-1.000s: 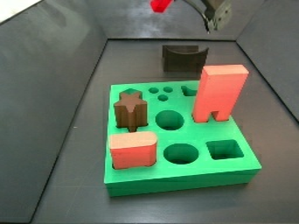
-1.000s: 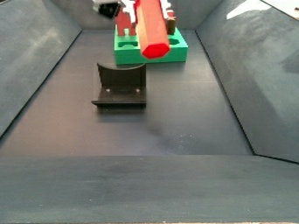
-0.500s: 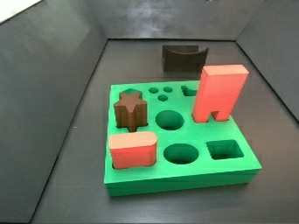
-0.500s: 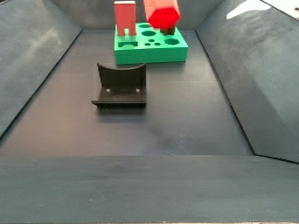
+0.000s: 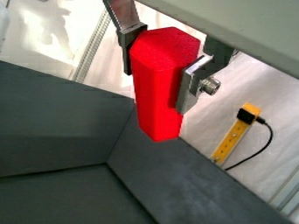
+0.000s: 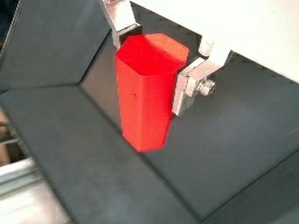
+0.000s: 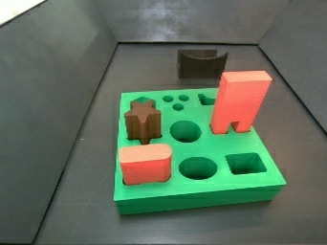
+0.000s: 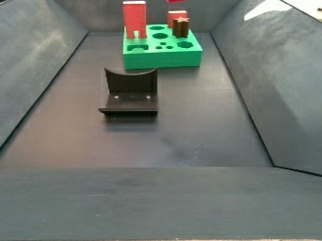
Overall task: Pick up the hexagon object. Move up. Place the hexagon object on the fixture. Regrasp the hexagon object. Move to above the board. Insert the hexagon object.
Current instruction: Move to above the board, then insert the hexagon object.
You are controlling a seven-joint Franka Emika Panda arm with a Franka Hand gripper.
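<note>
Both wrist views show the gripper (image 5: pixel 163 61) clenched on the hexagon object (image 5: pixel 158 83), its silver fingers (image 6: pixel 193 77) pressed against opposite sides of the red bar, which hangs lengthwise over dark floor and sloping wall. Neither side view shows the gripper, and only the bar's red tip shows at the top edge of one, so their exact place over the workspace cannot be told.

Dark slanted walls hem the floor on all sides. In a side view the floor near the camera lies open, with the fixture (image 8: pixel 128 92) standing alone in the middle.

The board (image 7: pixel 250 187) holds a tall salmon block (image 7: pixel 239 101), a brown star peg (image 7: pixel 143 121) and a shorter salmon block (image 7: pixel 145 165); round and square holes between them are open. The fixture (image 7: pixel 201 63) stands behind the board, apart from it.
</note>
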